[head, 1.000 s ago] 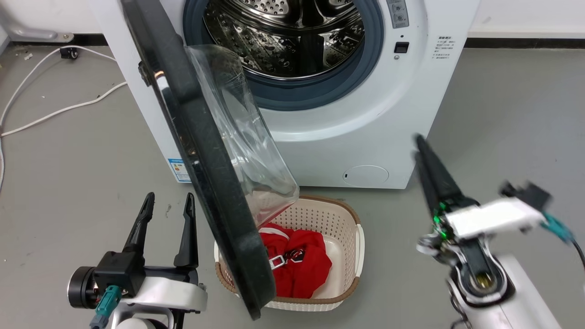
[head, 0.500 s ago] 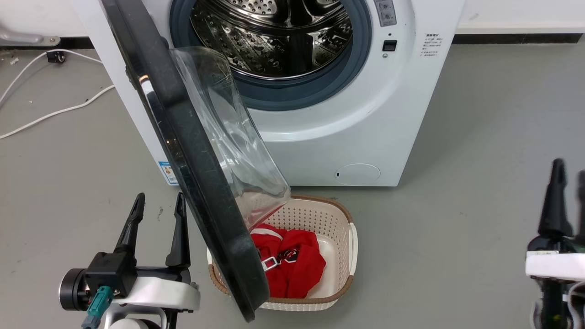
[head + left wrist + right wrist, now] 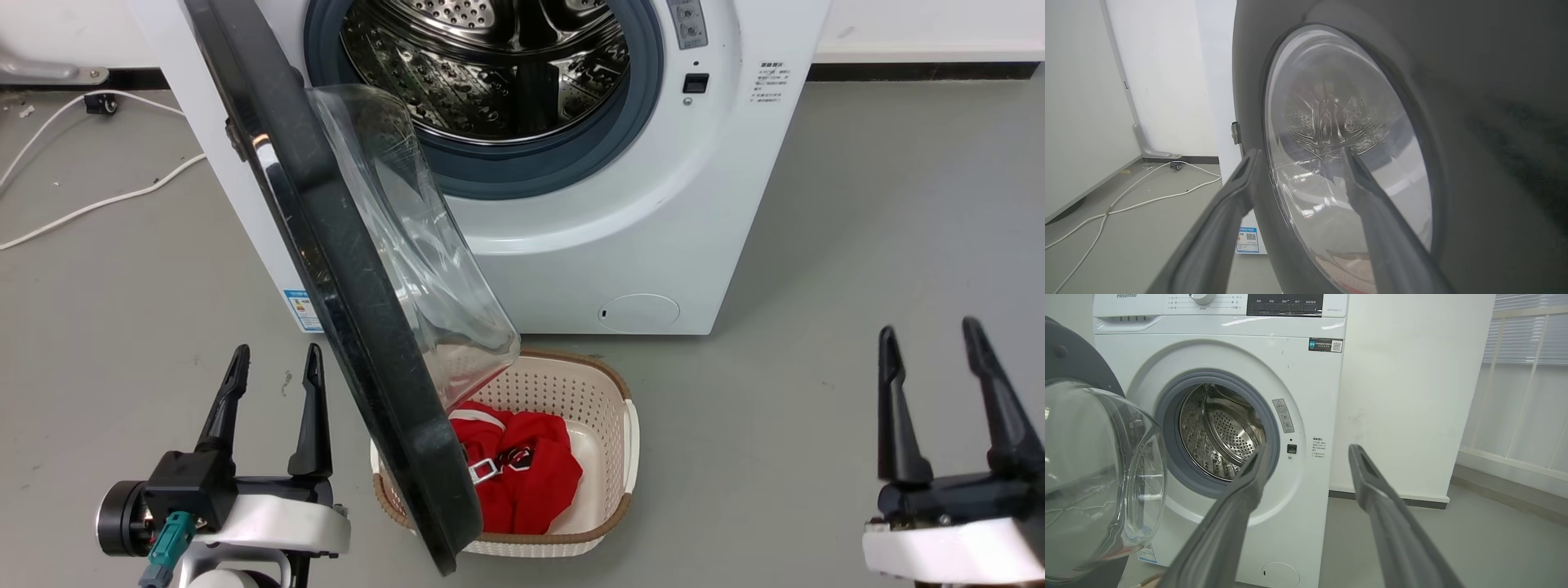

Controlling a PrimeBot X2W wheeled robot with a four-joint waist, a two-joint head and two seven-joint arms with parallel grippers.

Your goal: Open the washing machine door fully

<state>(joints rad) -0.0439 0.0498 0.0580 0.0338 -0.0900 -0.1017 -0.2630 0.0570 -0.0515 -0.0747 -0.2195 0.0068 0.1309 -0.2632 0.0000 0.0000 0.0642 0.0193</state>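
- Washing machine door (image 3: 359, 327): about half open on the washing machine (image 3: 620, 245), just right of the left gripper (image 3: 277, 353), whose jaws are spread and empty.
- Right gripper (image 3: 929, 328): well apart from the door, jaws spread and empty.
- Risk: the left gripper faces the door's outer side, so a nudge there would likely swing it shut.

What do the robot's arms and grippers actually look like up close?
The left gripper and right gripper each have two long, black, tapering fingers on a black block, joined to a glossy white wrist shell. The left wrist also carries a round black cylinder and a teal cable plug.
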